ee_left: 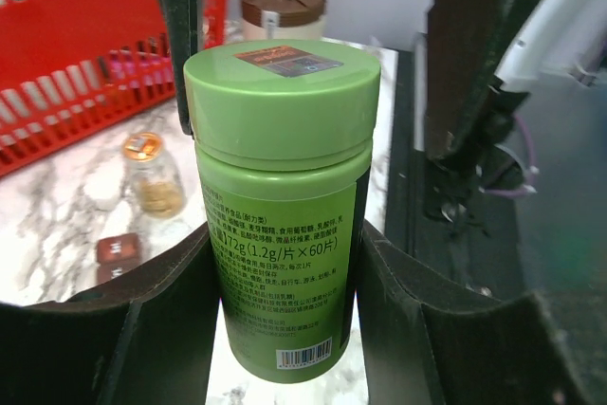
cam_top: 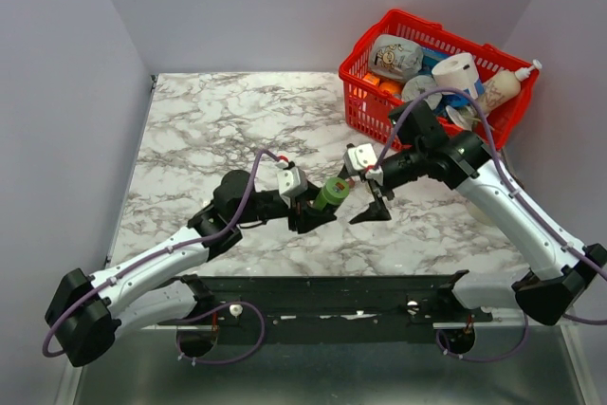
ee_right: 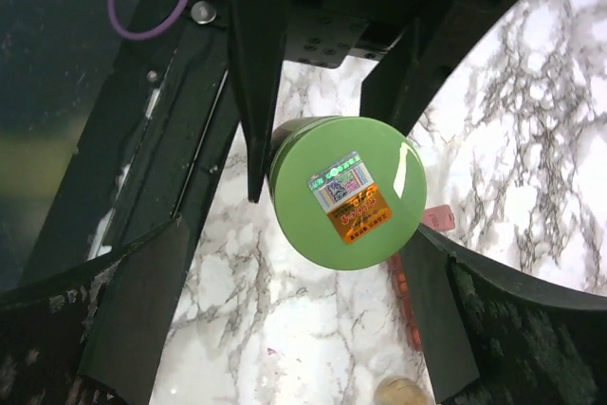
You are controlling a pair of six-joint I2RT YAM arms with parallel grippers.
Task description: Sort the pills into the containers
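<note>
My left gripper is shut on a green pill bottle and holds it above the marble table, lid on. My right gripper is open, facing the bottle's green lid, one finger on each side and not touching it. The reddish-brown pill-organiser strip lies on the table under the bottle, mostly hidden. A small glass jar with an orange cap holds yellowish pills beside the strip.
A red mesh basket full of bottles and a tape roll stands at the back right. A white jar with a brown lid stands beyond the bottle. The black arm-mount rail runs along the near edge.
</note>
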